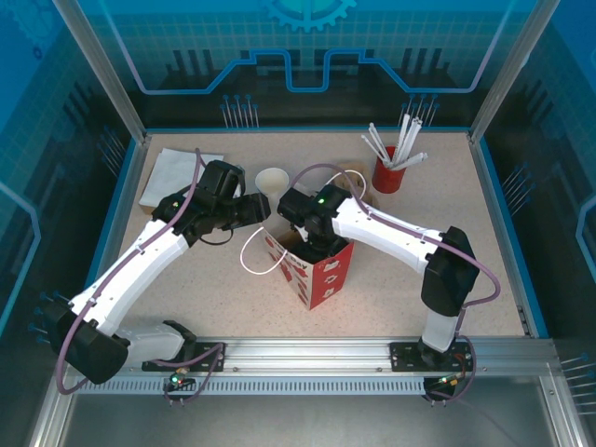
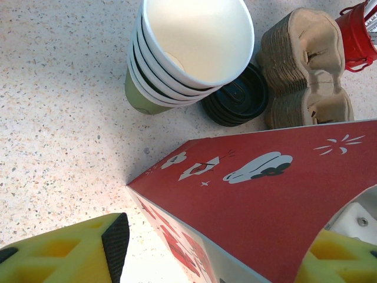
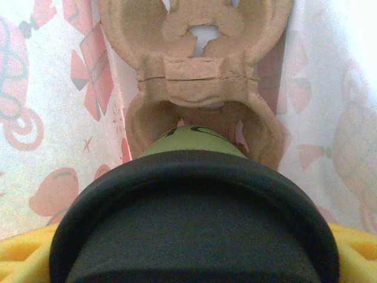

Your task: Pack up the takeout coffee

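Red paper forms the bag [image 1: 321,275], which is stood open-mouthed near the middle of the table [image 1: 214,298], slightly toward the near edge. The right gripper [image 1: 312,247] is lowered into the bag's mouth. In the right wrist view the takeout coffee [image 3: 194,224] is seen clamped between the yellow fingers [image 3: 23,256], which are pressed against the two sides of its black lid. The cup's green body is pointed down into the near well of a brown cardboard carrier [image 3: 197,35] that lies at the bottom of the bag. Whether the cup's base is seated in that well cannot be told.

The left gripper [image 1: 261,209] is held at the bag's far left corner. Its fingers [image 2: 70,253] are spread, with the bag's red wall passing between them. One finger is outside and apart from the wall, while the other is seen just past the rim on the inner side.

Beyond the bag, toward the far edge, a stack of white-rimmed cups [image 2: 188,47] is placed. A pile of black lids [image 2: 238,97] is set just beside it, and a stack of cardboard carriers [image 2: 306,65] is next to that. A red cup of white straws [image 1: 389,172] is stood toward the far right corner, and white napkins [image 1: 177,172] are laid near the far left corner.
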Robot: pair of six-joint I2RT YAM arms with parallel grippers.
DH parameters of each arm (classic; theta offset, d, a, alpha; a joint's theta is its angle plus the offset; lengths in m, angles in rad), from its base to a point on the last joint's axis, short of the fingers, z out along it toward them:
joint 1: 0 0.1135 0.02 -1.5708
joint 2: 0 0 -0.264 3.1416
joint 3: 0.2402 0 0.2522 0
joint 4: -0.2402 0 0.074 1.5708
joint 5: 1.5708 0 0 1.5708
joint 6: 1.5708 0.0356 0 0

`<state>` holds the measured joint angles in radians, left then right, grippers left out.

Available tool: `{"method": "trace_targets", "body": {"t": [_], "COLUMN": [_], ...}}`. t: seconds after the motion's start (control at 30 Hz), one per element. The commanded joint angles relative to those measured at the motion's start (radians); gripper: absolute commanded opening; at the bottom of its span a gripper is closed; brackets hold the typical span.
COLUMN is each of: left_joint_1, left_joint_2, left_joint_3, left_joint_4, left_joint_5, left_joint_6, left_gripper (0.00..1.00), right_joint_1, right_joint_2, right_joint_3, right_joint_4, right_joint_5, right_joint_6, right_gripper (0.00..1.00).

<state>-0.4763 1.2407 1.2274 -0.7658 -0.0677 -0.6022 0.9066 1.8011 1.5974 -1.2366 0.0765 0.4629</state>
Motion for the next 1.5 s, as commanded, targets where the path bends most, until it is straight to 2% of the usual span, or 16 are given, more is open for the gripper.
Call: {"method": "trace_targets", "body": {"t": [0.0,1.47], "left_joint_1": [-0.002,-0.002], "left_joint_2": [-0.009,-0.004], "left_joint_3": [-0.019,-0.012], "left_joint_4": [-0.041,-0.043], "left_joint_5": [-0.028,-0.026], "left_joint_6": [0.012,0.022], "left_gripper": [0.62,0.64], "right_joint_1": [-0.014,-0.018], "right_joint_2": [0.019,0.036], "right_joint_3": [-0.022,-0.06], "right_joint_4": [0.0,0.031], "right_joint_5": [-0.017,-0.009], "right_joint_6": [-0.01,-0.039], "right_gripper": [0.81,0.82]}}
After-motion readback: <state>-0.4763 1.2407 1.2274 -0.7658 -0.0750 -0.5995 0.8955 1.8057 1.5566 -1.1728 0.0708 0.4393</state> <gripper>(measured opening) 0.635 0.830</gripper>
